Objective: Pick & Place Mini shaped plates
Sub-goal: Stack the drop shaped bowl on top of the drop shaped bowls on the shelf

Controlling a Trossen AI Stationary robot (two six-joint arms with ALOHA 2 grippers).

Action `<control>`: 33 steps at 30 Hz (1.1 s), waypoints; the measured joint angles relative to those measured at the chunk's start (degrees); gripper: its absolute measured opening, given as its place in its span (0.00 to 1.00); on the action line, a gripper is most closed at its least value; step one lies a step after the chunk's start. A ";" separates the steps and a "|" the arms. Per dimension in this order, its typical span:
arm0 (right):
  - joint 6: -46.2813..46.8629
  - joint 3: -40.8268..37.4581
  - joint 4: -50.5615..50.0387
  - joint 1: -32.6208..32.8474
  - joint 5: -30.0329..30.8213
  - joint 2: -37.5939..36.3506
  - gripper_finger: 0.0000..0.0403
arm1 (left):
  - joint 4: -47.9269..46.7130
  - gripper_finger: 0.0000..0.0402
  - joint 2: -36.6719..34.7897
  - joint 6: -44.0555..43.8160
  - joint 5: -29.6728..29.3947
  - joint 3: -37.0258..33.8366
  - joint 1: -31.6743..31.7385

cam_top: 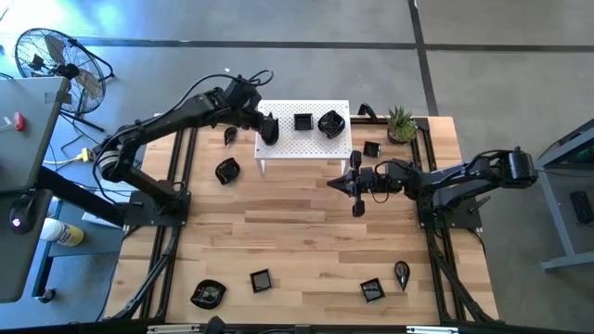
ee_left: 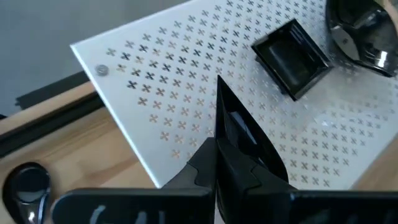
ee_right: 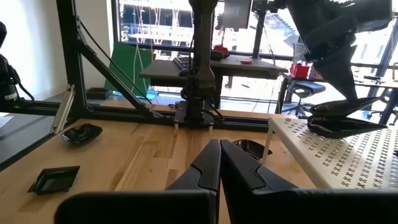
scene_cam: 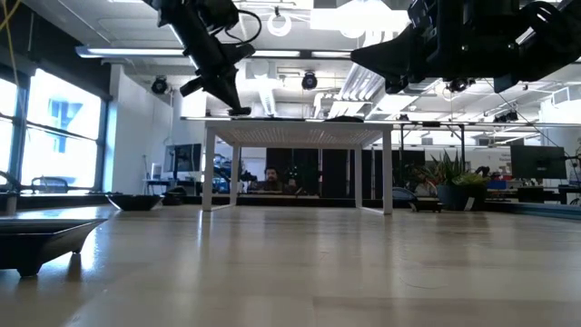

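My left gripper (cam_top: 267, 130) is over the left end of the white perforated stand (cam_top: 306, 147) and is shut on a glossy black mini plate (ee_left: 239, 130). The right wrist view shows that plate (ee_right: 343, 121) level, right at the stand top (ee_right: 339, 158); I cannot tell whether it touches. A square plate (ee_left: 291, 59) and a rounded plate (ee_left: 364, 31) lie on the stand. Other plates lie on the table: two left of the stand (cam_top: 227, 171), one right of it (cam_top: 371, 148), and several near the near edge (cam_top: 261, 279). My right gripper (cam_top: 334, 183) is shut and holds nothing, hovering near the stand's right end. My left gripper pinches the black plate's rim (ee_left: 227, 146) between its two fingers, coming from above and slanting down. The plate sticks out beyond the fingertips over the stand's left part. My own fingers hide how far back it reaches.
A small green potted plant (cam_top: 401, 123) stands at the table's far right corner. Black frame rails run along both table sides (cam_top: 176, 232). The middle of the wooden table (cam_top: 297, 223) is bare. A teardrop plate (ee_left: 28, 183) lies on the table beside the stand's left end.
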 joint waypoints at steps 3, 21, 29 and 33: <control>-0.02 0.00 0.00 -0.01 0.00 0.00 0.01 | 0.11 0.00 0.00 0.01 -0.19 -0.01 0.00; -0.04 0.00 0.02 -0.02 0.00 0.00 0.01 | 1.75 0.00 0.73 1.06 -0.50 -0.15 -0.42; -0.02 0.00 0.02 -0.02 -0.01 0.00 0.01 | 1.22 0.00 0.83 1.15 -2.13 -0.28 -1.20; -0.02 0.00 0.02 0.00 -0.01 0.00 0.01 | 1.11 0.04 0.83 0.99 -2.79 -0.28 -1.20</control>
